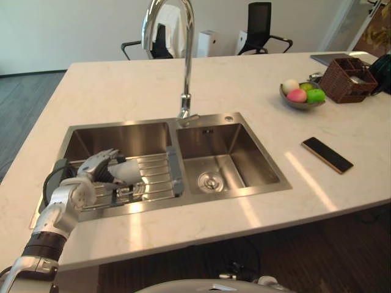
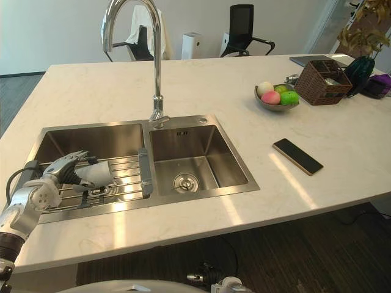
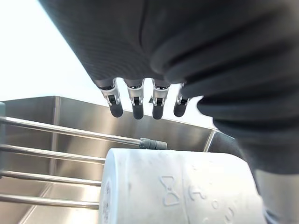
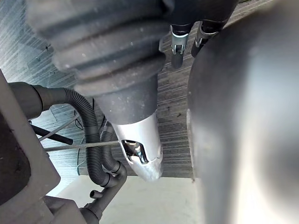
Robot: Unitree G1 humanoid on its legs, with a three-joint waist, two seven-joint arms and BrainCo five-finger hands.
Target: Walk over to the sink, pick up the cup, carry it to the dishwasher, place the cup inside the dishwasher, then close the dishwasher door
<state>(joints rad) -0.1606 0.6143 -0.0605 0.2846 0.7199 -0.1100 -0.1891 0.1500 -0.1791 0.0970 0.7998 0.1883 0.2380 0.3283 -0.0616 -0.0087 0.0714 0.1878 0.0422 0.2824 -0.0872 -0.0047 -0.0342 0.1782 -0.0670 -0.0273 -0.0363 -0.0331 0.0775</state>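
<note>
Grasping stage: left hand (image 1: 98,166) hovered open over the cup (image 1: 129,172) on the rack (image 1: 156,177) in the sink's (image 1: 244,152) left basin, holding nothing. Its fingers (image 3: 135,105) needed to curl round it next.

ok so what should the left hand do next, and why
The left hand hovers over the cup, which lies on its side on the rack. Its fingers look straight and clear of it. So probably lower a little and curl round the cup.
</note>
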